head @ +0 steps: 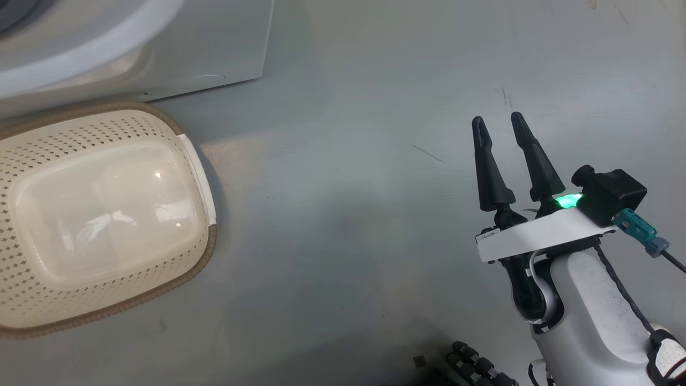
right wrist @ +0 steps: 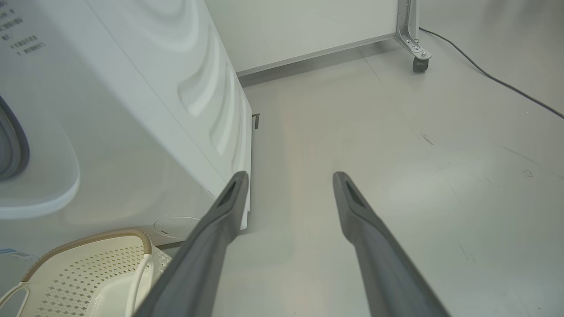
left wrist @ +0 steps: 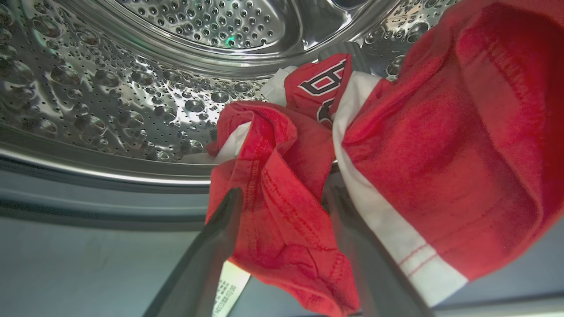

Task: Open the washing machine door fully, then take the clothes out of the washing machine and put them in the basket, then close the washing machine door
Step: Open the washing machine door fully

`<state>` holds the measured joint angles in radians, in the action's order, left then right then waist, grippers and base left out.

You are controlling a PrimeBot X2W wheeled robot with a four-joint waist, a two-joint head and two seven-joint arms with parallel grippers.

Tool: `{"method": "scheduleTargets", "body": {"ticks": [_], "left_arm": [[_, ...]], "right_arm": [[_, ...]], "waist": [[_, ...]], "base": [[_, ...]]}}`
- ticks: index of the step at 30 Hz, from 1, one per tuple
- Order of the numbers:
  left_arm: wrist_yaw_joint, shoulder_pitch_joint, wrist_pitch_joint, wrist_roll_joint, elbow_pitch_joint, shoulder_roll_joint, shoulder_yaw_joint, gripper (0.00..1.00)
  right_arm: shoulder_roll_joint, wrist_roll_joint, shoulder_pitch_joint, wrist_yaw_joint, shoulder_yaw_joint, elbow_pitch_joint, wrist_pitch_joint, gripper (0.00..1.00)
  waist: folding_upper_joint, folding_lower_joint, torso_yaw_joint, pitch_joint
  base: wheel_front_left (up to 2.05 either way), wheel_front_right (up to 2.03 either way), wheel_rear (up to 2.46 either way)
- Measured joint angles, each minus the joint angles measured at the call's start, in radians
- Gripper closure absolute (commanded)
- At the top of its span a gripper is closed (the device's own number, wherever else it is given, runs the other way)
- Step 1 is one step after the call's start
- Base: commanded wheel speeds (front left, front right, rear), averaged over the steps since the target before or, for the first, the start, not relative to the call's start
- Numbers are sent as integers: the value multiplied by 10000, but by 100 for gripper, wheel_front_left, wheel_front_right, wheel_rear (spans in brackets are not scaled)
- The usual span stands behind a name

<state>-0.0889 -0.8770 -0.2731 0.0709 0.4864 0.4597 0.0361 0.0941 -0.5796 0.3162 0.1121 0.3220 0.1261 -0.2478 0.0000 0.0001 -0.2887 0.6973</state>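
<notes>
Grey floor (head: 348, 214), smooth, lightly scuffed.

Far left: white washing machine (head: 214, 48), lower front corner in the head view. Left wrist view looks into its steel drum (left wrist: 110, 88). Clothes (left wrist: 440, 154), red with white trim and a dark number, lie bunched at the drum mouth, partly hanging over the lip.

Left fingers (left wrist: 211, 246): apart, one on each side of a hanging red fold, not clamped on it.

Basket (head: 107, 131): on the floor just in front of the machine, cream, brown rim, nothing in it.

Right fingers (head: 490, 171): apart, holding nothing, above bare floor, well apart from the basket.

Beyond, right wrist view: white panel (right wrist: 308, 26) on a caster (right wrist: 421, 64), black cable (right wrist: 506, 86) across the floor.
</notes>
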Motion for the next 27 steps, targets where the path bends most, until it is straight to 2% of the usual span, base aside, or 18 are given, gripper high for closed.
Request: {"method": "scheduleTargets", "body": {"ticks": [22, 23, 24, 25, 27], "left_arm": [[4, -1097, -476, -368, 1285, 221, 284, 0], [4, -1123, -485, -364, 1315, 209, 274, 27], [4, -1160, -487, -351, 1348, 190, 270, 94], [4, -1190, -487, -351, 1383, 150, 272, 100], [4, -1222, -479, -324, 1469, 59, 268, 100]], "right_arm": [[-182, 188, 190, 92, -140, 58, 0, 0], [-190, 188, 210, 94, -148, 58, 0, 0], [-201, 188, 223, 94, -161, 58, 0, 0], [-211, 188, 227, 94, -178, 58, 0, 0], [-228, 190, 227, 96, -217, 73, -2, 0]], "waist": [[0, 0, -203, 319], [0, 0, -204, 323], [0, 0, -204, 325], [0, 0, -202, 328], [0, 0, -196, 327]], "base": [[0, 0, 0], [0, 0, 0], [0, 0, 0], [0, 0, 0], [0, 0, 0]]}}
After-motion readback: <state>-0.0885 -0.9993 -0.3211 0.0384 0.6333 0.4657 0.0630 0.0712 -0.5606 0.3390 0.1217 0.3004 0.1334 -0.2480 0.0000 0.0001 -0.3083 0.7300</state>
